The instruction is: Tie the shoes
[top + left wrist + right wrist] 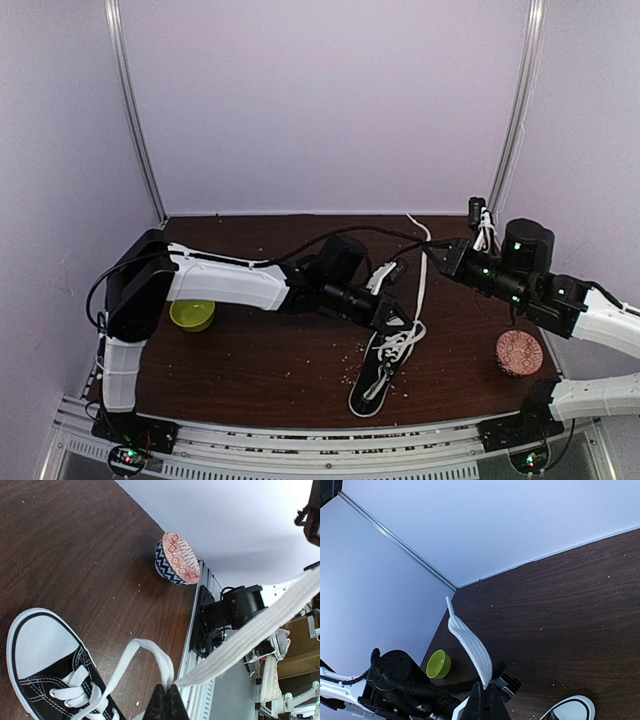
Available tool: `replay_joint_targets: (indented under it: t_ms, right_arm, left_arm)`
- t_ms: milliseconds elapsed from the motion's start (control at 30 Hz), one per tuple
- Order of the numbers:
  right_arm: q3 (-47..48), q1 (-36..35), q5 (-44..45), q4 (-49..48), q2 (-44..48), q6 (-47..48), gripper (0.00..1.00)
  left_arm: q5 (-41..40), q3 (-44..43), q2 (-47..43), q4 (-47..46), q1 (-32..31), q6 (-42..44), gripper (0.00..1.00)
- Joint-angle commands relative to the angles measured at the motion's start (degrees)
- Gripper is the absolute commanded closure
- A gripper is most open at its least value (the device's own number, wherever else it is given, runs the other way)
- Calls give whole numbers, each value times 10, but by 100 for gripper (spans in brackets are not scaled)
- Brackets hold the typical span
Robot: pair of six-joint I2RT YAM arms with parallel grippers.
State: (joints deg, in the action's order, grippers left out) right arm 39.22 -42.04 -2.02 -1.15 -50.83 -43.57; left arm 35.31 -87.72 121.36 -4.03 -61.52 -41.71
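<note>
The black sneaker (pixel 383 368) with white sole and toe cap lies on the brown table, toe toward the near edge. Its toe cap shows in the left wrist view (pixel 37 647) and at the bottom of the right wrist view (pixel 572 708). My left gripper (pixel 404 316) is shut on a white lace (pixel 150 652) just above the shoe's lacing; the jaws (pixel 167 692) pinch a folded loop. The lace (pixel 422 285) runs up taut to my right gripper (pixel 436 250), which is shut on it (pixel 487 689). The free lace end (pixel 467 642) sticks up past the jaws.
A green bowl (pixel 192 314) sits at the left under the left arm. A red-patterned bowl (pixel 519 352) stands upright at the right, also in the left wrist view (pixel 177 559). Crumbs dot the table. White walls enclose three sides.
</note>
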Motion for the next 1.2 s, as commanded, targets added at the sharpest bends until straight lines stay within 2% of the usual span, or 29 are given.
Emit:
replay_joint_targets:
  t_ms: [0, 167, 1167]
  right_arm:
    - [-6, -2, 27, -9, 4, -8, 100]
    - [-8, -1, 38, -8, 4, -11, 100]
    - [-7, -1, 35, -19, -2, -16, 100]
  left_arm:
    - [22, 18, -4, -54, -3, -7, 100]
    - [31, 28, -4, -72, -3, -11, 100]
    - [76, 8, 24, -96, -8, -7, 82]
